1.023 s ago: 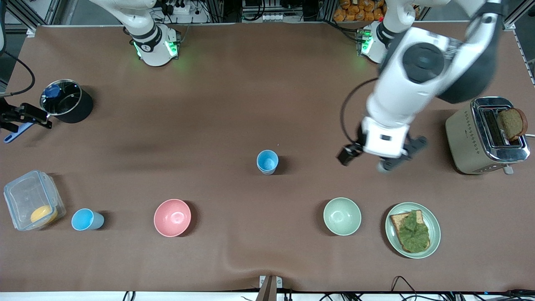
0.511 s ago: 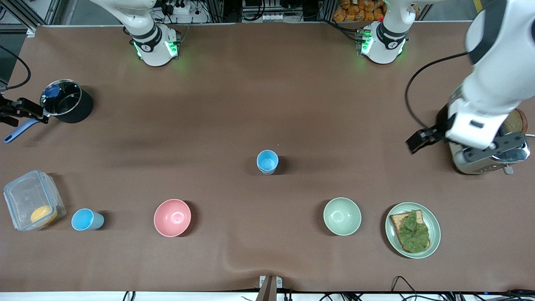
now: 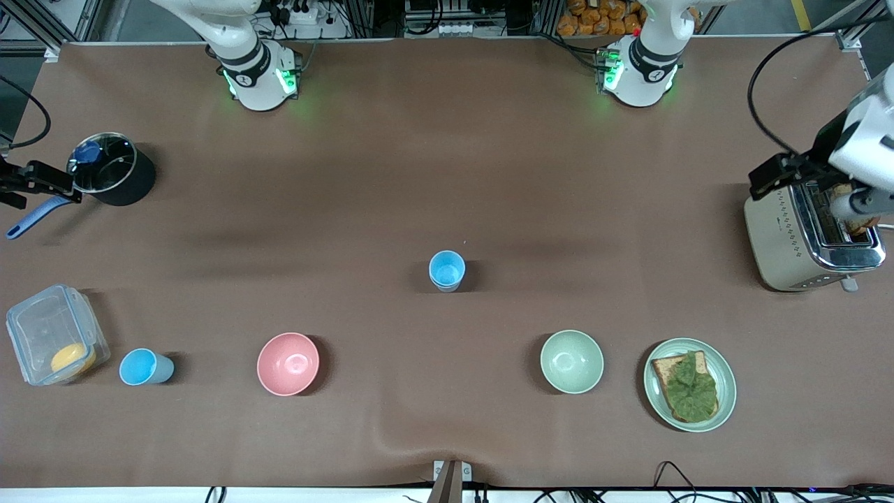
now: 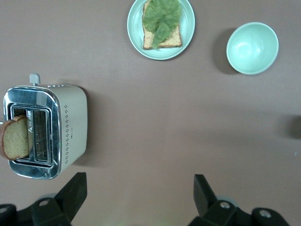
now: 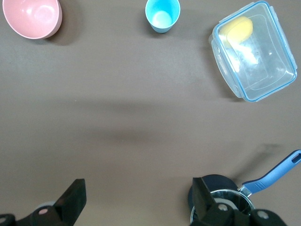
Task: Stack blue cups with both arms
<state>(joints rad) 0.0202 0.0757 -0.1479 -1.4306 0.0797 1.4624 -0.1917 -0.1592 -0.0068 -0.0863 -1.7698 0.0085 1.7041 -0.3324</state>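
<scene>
Stacked blue cups (image 3: 447, 270) mid-table, lone blue cup (image 3: 144, 367) beside the plastic box (image 3: 54, 335) at the right arm's end. Left gripper (image 4: 137, 197) spread wide and empty, up over the toaster (image 3: 810, 227); right gripper (image 5: 137, 197) likewise spread, above the black pot (image 3: 112, 170). Risk of clipping toaster or pot handle on descent, or tipping the light lone cup with an off-centre grasp.

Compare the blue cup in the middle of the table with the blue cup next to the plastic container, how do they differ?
The middle cup shows a second rim lower on its wall, seemingly two nested; the cup by the container is single. The middle cup stands alone and farther from the front camera; the other sits between the plastic container and pink bowl. Both are upright, light blue, and ungripped.
</scene>
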